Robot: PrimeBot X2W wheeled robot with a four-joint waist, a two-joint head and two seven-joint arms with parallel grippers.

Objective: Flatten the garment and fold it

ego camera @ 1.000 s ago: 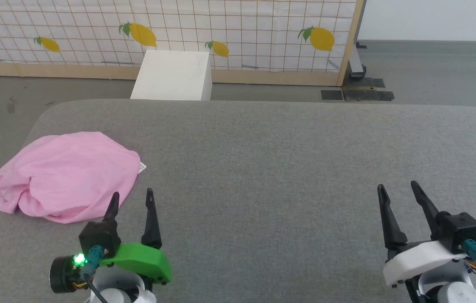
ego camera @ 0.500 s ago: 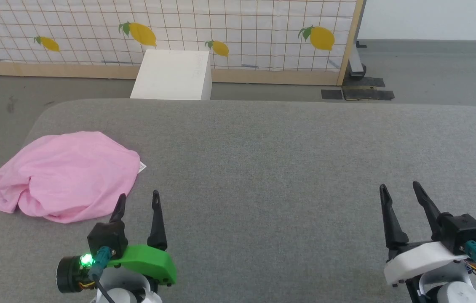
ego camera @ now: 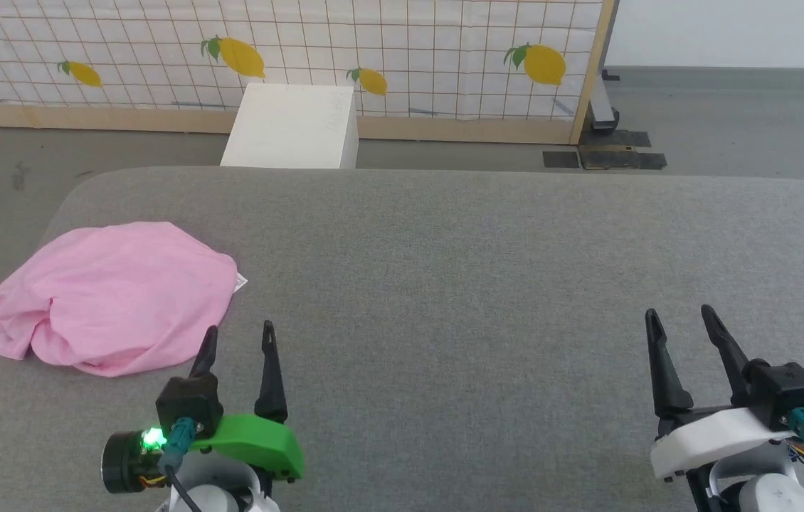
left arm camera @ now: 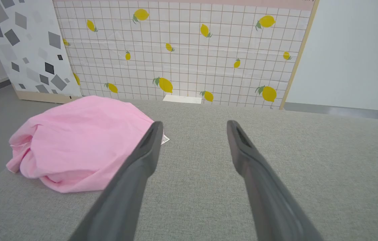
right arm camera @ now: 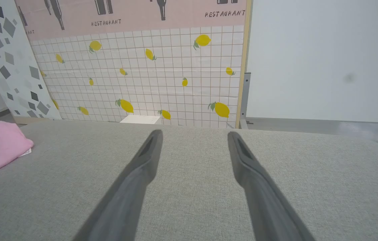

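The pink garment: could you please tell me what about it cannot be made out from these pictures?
- Sleeves and neckline: the garment lies bunched in the head view, and its own folds hide them.
- Label tag: too small to read in the head view; in the left wrist view a finger of the left gripper covers part of it.
- Right wrist view: the left edge cuts off most of the garment.
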